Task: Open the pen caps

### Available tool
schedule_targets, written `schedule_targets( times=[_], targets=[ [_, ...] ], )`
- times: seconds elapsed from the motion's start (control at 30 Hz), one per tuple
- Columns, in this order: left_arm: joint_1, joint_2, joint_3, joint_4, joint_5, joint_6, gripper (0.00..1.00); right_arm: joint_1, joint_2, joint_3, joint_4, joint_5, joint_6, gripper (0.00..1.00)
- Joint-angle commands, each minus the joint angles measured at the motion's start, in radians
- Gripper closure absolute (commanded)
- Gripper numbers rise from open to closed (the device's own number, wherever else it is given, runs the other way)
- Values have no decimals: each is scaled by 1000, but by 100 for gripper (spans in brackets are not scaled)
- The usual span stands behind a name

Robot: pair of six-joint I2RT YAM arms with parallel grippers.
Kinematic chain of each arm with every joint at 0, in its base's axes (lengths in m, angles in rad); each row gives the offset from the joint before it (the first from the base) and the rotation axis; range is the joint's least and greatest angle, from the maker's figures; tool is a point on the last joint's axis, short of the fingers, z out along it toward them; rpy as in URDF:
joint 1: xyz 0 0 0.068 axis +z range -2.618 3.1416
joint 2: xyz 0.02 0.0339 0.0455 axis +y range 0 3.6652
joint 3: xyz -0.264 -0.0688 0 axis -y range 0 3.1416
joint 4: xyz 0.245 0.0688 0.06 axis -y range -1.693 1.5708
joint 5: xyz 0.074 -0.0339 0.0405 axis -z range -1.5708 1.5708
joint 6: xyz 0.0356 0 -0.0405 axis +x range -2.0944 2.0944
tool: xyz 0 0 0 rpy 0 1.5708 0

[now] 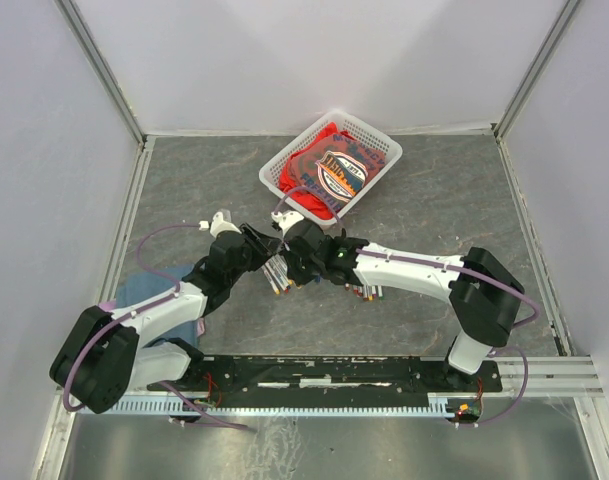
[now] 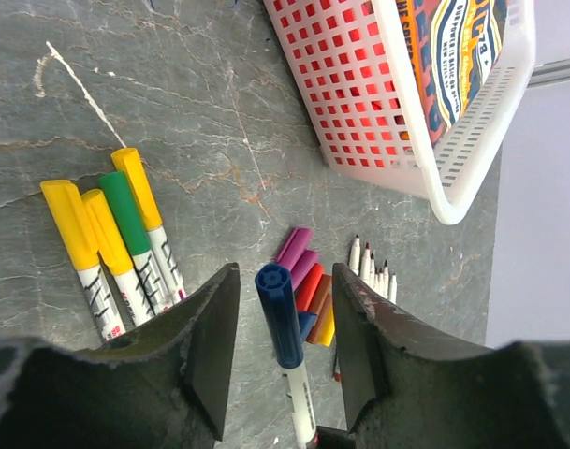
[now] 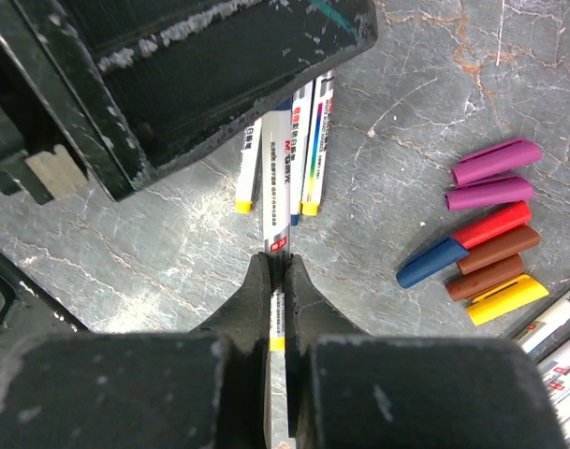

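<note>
My right gripper [image 3: 277, 263] is shut on the white barrel of a pen [image 3: 277, 223] and holds it off the table. That pen's blue cap [image 2: 280, 314] stands between the jaws of my left gripper [image 2: 285, 281]. The jaws are open, with a gap on each side of the cap. Loose pen caps [image 3: 486, 251] in purple, red, brown, yellow and blue lie in a cluster on the table, also seen as the loose pen caps [image 2: 309, 292] beyond the held pen. In the top view the two grippers meet at mid-table [image 1: 284, 255].
Several capped yellow and green pens [image 2: 111, 234] lie to the left. Uncapped pens [image 2: 372, 269] lie to the right of the caps. A white basket [image 1: 379, 150] holding a red bag stands behind. A blue cloth [image 1: 144, 288] lies under the left arm.
</note>
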Motion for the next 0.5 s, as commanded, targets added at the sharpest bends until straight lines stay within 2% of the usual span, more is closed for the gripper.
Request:
schedule_targets(
  times=[0.0,0.33,0.4,0.47],
  targets=[
    [12,-2,3,70,30,-54,51,8,-45,-5,41,-9,3,99],
    [19,15,-12,112,65,-57,63,10,-57,-14,45,-5,0,99],
    [20,20,-11,118,73,-53,67,10,-59,-15,47,-2,-1,99],
    [22,23,-13,126,80,-50,76,9,-60,-17,47,3,-2,99]
  ],
)
